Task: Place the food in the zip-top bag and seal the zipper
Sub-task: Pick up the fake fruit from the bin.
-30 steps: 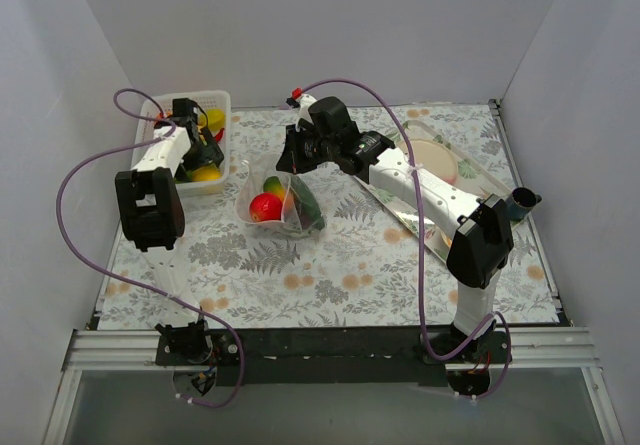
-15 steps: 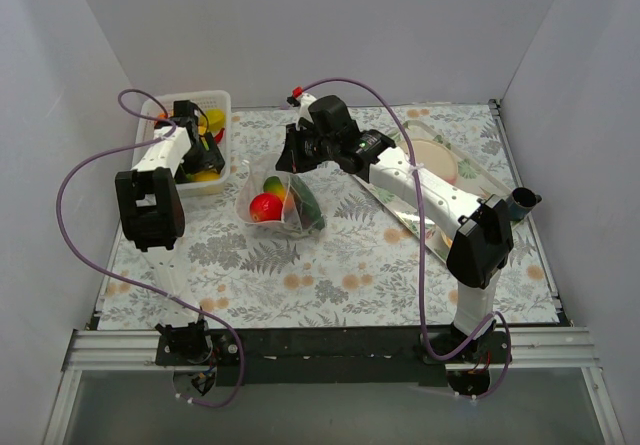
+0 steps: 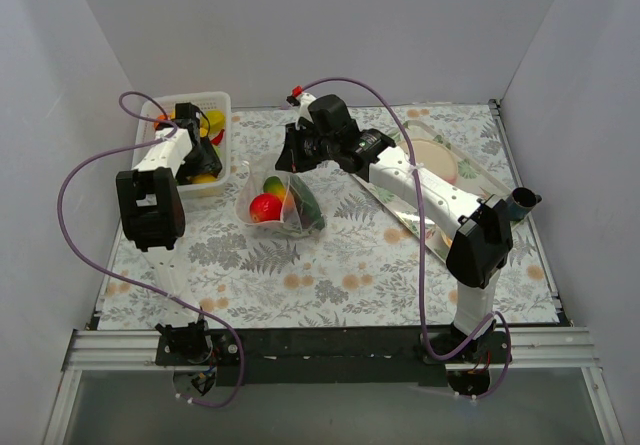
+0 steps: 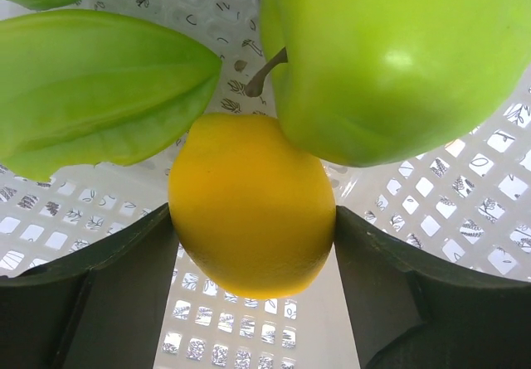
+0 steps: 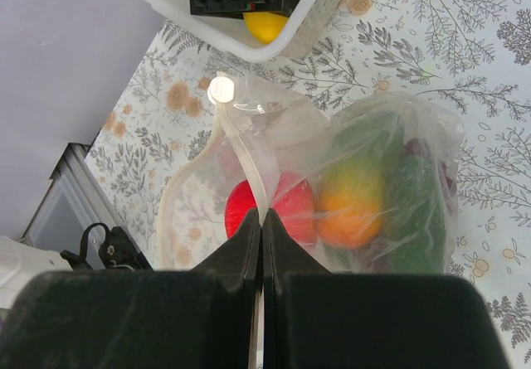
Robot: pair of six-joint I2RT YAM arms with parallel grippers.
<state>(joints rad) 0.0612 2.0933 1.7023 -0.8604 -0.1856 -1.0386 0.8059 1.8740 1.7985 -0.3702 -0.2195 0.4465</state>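
Observation:
The clear zip-top bag (image 3: pixel 281 201) lies mid-table with its mouth held up. Inside it are a red fruit (image 5: pixel 286 207), an orange fruit (image 5: pixel 353 207), a green cucumber (image 5: pixel 415 203) and dark grapes (image 5: pixel 415 149). My right gripper (image 3: pixel 291 165) is shut on the zipper strip (image 5: pixel 249 166) at the mouth edge, also in the right wrist view (image 5: pixel 262 217). My left gripper (image 3: pixel 204 162) is down in the white basket (image 3: pixel 226 117). Its fingers (image 4: pixel 124 286) press both sides of a yellow fruit (image 4: pixel 249 203). A green apple (image 4: pixel 398 54) touches the yellow fruit from above.
A pale green ribbed fruit (image 4: pixel 91 87) lies beside the yellow fruit in the basket (image 4: pixel 465 186). A shiny tray (image 3: pixel 482 179) with a beige plate (image 3: pixel 435 161) stands at the right. White walls close in the floral table on three sides.
My left gripper has sunk slightly deeper into the basket around the yellow fruit. My right gripper and the bag have stayed still.

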